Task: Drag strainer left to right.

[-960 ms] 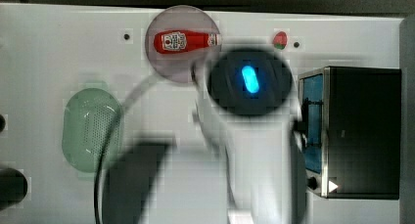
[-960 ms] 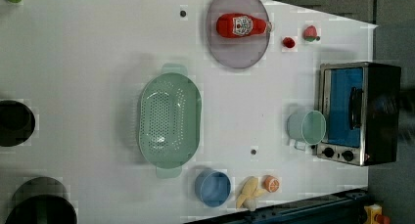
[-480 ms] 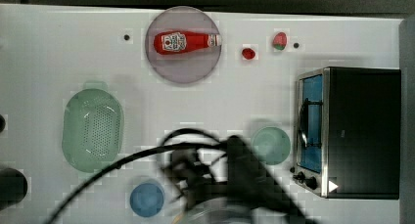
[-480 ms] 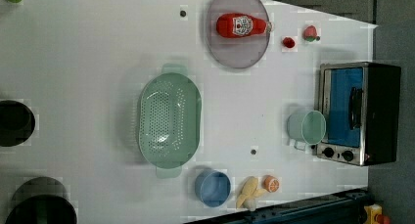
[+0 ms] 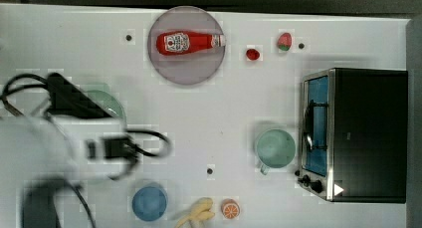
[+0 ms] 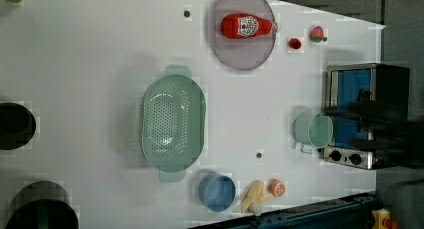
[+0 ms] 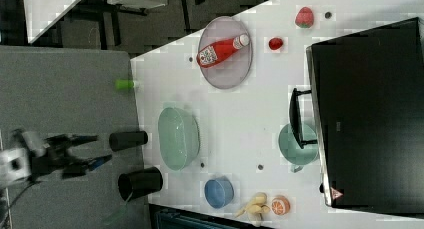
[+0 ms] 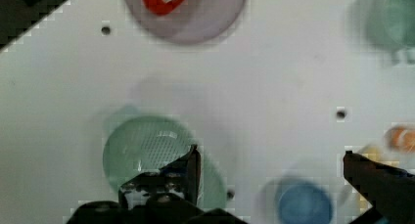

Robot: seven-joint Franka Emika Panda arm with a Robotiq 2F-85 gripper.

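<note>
Two quick swings and the arm point(image 5: 74, 138) is where we want it. A second ago it hung over the middle of the table point(image 5: 214, 118). Half a second ago it swept across the top view's lower half. Now it sits over the top view's left side, covering most of the strainer point(image 6: 172, 121). The strainer itself has not budged. It rests flat, open side up, left of centre in the left view, with the bowl point(image 6: 217, 192) just off its lower end and the mug point(image 6: 313, 130) well apart toward the left view's right. From the wrist we see the gripper point(image 8: 270, 153) with its fingers point(image 8: 188, 168) spread wide and nothing between them. One finger hangs over the strainer's rim and the other out past the bowl. So the approach is nearly over, we reckon, and no contact is made yet: the gripper looks to be well above the table. Next comes the drop, we judge, with a finger set inside the rim to hook it or both closing on the wall. Then follows a long pull toward the mug's side. We would watch the bowl there, since it stands close enough to be clipped on the way.
</note>
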